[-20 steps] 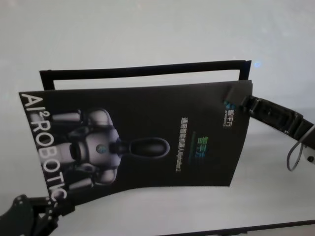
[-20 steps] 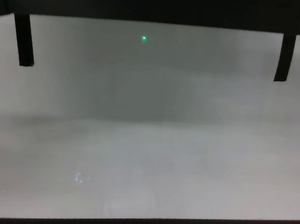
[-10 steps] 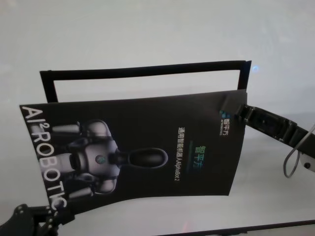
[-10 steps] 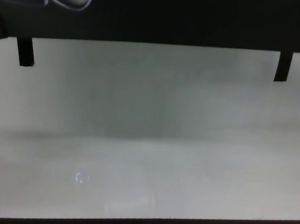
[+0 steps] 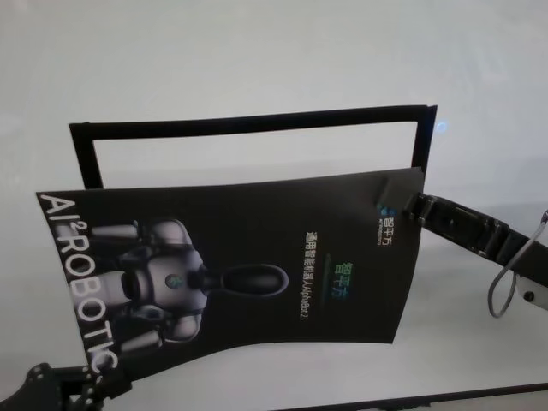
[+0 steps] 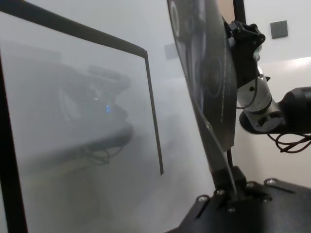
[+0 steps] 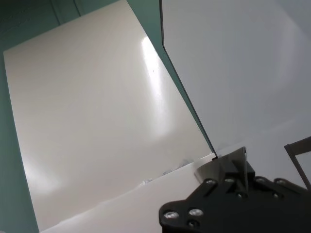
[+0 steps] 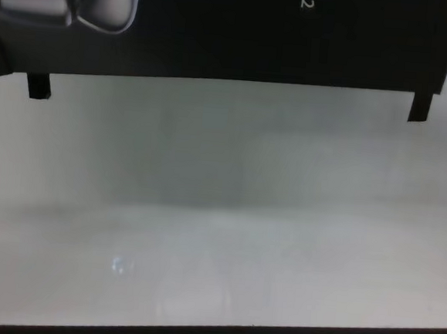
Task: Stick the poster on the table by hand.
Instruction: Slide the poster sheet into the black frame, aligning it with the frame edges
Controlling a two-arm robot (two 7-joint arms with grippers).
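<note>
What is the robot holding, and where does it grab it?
The poster. The left claw pinches its near left corner, and the right claw pinches its far right corner.

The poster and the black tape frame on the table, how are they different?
The poster is a full black sheet with a robot picture and white letters; the tape frame is only thin plain strips with bare table showing inside. The poster is held up, bending, by the left end effector and right end effector; the tape frame lies flat. Both are black.
</note>
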